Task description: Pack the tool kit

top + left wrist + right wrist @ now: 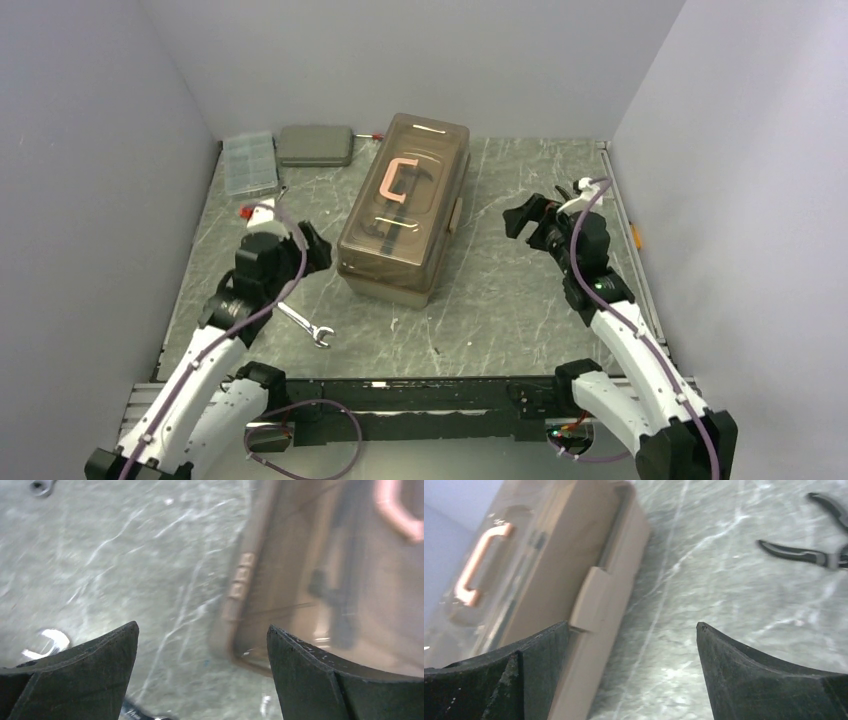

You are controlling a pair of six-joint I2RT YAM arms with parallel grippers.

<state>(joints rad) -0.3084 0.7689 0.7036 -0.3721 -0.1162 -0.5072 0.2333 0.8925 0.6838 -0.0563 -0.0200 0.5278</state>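
left gripper: I see jaws wide, empty
right gripper: wide, empty
toolbox: centre frame, lid shut
wrench: lower left, outside toolbox
pliers: upper right

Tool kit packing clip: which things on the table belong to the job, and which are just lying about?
Part of the job:
tan toolbox, pink handle, lid closed
steel wrench, still out on the table
black pliers, also out on the table

Just lying about:
flat grey case
clear organiser box
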